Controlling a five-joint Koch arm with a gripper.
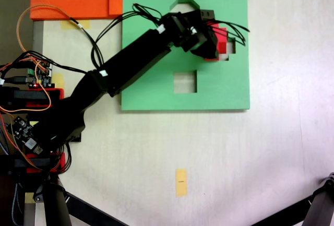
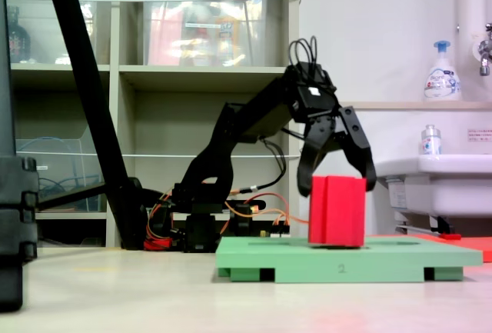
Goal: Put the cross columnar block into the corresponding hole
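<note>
**Green board, red block held over its cutout**

Green foam board (image 2: 346,260) lies flat on the table. The red cross columnar block (image 2: 337,211) is held upright over the corresponding hole (image 1: 230,48). The gripper (image 2: 337,181) straddles its top, jaws closed on it

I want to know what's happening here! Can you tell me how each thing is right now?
Red cross block: upright, held over the plus-shaped hole, not yet in it.
Tool: closed on the red block, jaws on either side of the block's top.
Green board: lying flat on the table.
Square hole: empty.
Octagonal hole: empty.
</note>
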